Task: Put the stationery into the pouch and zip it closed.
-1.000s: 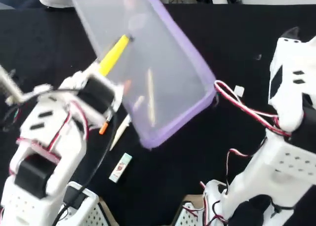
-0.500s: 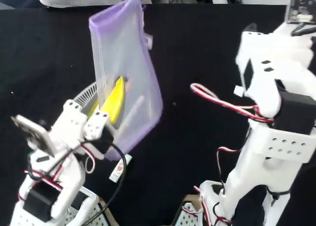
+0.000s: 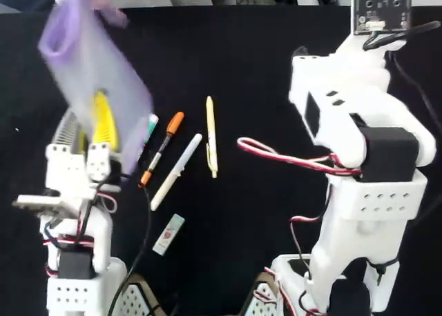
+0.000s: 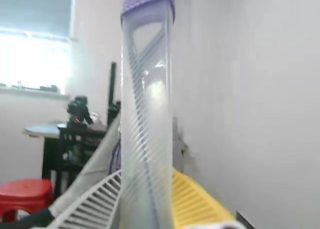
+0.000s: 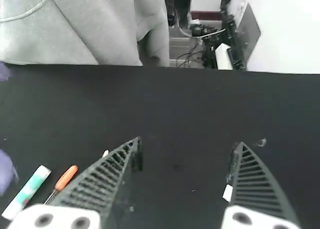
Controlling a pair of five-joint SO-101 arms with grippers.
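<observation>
L gripper point(image 3: 102, 123) clamped on pouch point(image 3: 93, 81), held up, blurred.
R gripper point(image 5: 185, 156) jaws wide, holding nothing. Pens point(image 3: 178, 161) lie beside pouch; green marker point(image 3: 150, 126) part-hidden by it.

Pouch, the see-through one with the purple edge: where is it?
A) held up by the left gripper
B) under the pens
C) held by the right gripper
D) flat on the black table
A: the translucent purple-edged pouch is clamped in the left gripper, up off the black table; the right gripper is open and empty.
</observation>
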